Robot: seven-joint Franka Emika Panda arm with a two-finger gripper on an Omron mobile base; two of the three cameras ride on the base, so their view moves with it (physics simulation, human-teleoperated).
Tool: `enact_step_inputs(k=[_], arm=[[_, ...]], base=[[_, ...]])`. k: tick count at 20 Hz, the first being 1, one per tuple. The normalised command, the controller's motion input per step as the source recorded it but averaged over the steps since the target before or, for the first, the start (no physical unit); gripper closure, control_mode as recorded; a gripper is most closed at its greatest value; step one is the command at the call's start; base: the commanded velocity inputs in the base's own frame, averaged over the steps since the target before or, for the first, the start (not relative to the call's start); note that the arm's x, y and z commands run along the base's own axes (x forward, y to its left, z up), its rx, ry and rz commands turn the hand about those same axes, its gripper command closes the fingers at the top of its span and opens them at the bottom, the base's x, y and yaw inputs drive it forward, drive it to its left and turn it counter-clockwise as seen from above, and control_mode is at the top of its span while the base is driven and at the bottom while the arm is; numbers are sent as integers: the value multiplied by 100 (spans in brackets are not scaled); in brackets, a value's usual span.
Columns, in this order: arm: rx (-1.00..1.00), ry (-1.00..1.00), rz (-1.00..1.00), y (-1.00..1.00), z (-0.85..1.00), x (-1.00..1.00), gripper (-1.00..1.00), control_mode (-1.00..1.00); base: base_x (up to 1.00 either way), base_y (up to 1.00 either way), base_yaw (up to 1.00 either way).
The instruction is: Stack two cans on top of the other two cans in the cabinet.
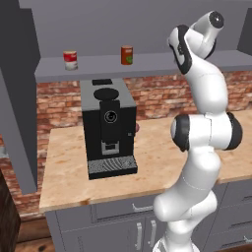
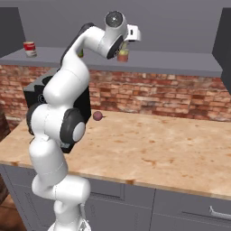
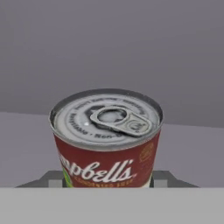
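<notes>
I have the arm raised to the cabinet [image 1: 147,66], with the end effector [image 2: 122,50] at shelf height in the right base view. In the hand view a red can [image 3: 106,138] with a silver pull-tab lid sits between the finger tips, which flank its lower sides. The end effector is clamped on this can. A small green patch shows at the can's lower left edge in the hand view. In the right base view another can appears just below the wrist, its base at or just above the grey shelf; I cannot tell whether it touches.

In the left base view the red-and-white can [image 1: 70,60] stands upright on the left part of the shelf. The orange-red can [image 1: 127,55] stands upright further right on the same shelf, well apart from the first. Both stand singly, with nothing stacked on them. The right base view shows the red-and-white can at the far left end of the shelf.

Below the shelf, a black coffee machine [image 1: 108,128] stands on the counter [image 1: 162,162] against the brick wall [image 1: 157,93]. A small dark red round object [image 2: 98,116] lies on the counter just beside the machine. Grey drawers [image 2: 189,212] run under the counter edge.
</notes>
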Motion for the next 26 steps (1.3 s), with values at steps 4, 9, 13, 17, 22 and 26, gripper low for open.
enact_step_inputs(k=[4, 9, 13, 17, 22, 26], arm=[[0, 0, 0, -15, 0, 6, 100, -100], [0, 0, 0, -5, -4, -11, 100, -100], [0, 3, 0, 14, -1, -6, 100, -100], [0, 1, 0, 16, -2, 0, 100, -100], [0, 0, 0, 1, -9, 0, 100, -100], [0, -2, 0, -3, -13, 0, 100, -100]], base=[[0, 0, 0], [0, 0, 0], [0, 0, 0], [0, 0, 0], [0, 0, 0], [0, 0, 0]])
